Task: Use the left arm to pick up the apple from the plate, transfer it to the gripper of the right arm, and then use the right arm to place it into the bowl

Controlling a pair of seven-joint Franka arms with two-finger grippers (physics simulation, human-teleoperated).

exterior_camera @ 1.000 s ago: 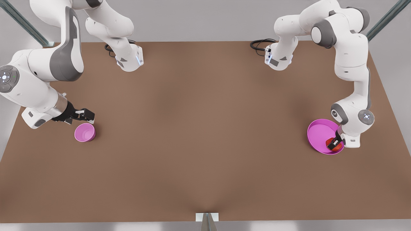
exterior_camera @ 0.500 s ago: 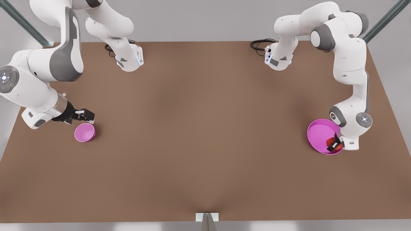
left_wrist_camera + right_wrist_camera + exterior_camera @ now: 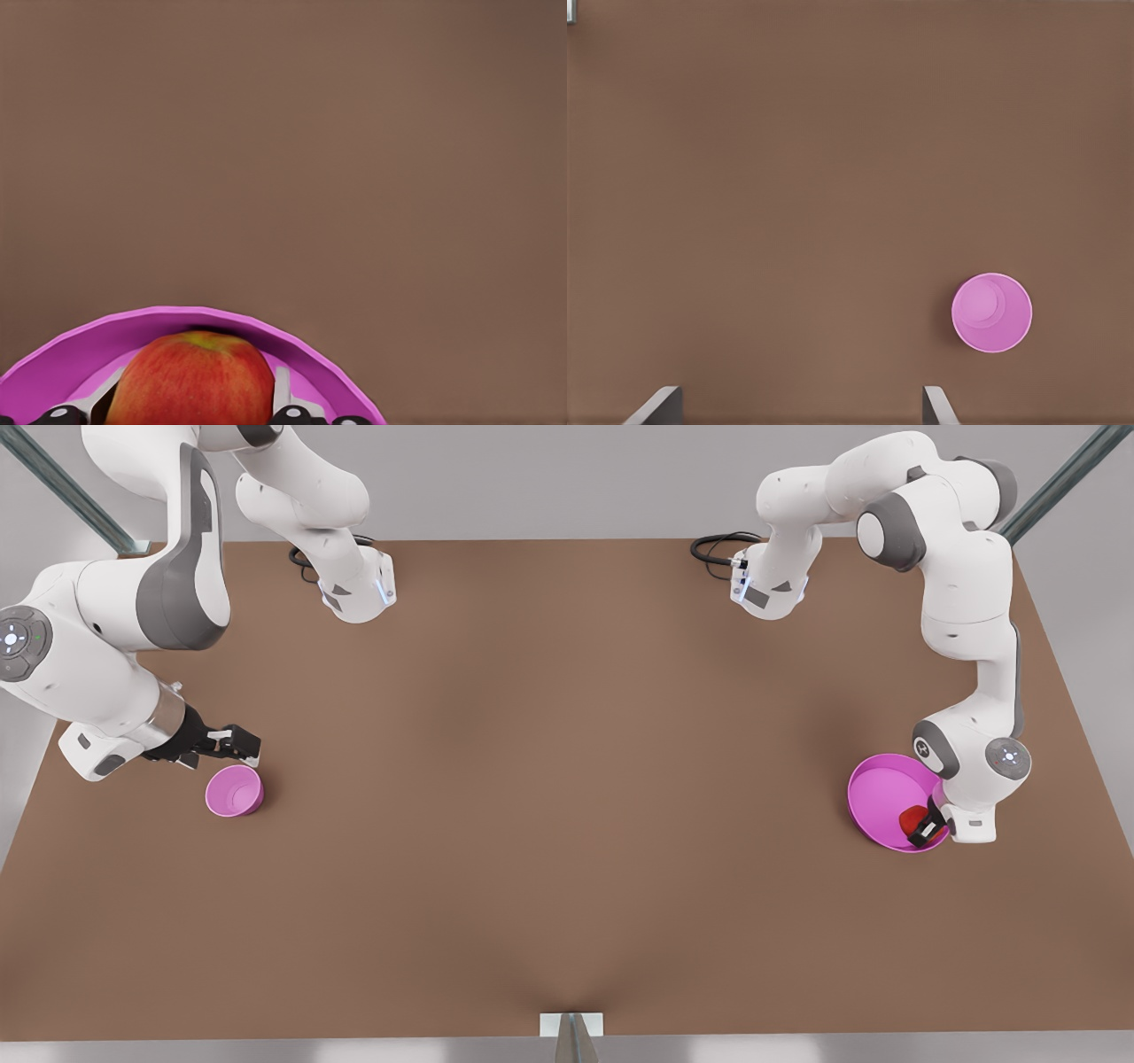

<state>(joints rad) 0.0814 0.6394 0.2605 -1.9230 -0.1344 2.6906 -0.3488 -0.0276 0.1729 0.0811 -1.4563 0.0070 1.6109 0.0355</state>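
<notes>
Apple [image 3: 910, 817] squeezed by left gripper [image 3: 921, 828] on plate [image 3: 877, 797], lifted little. Right gripper [image 3: 232, 746] spread wide, parked by bowl [image 3: 234, 791].

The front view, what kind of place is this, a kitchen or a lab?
Most likely a simulated robot test bench, not a kitchen: a bare brown table bears two white arms, with just a pink plate holding an apple and a small pink bowl.
</notes>
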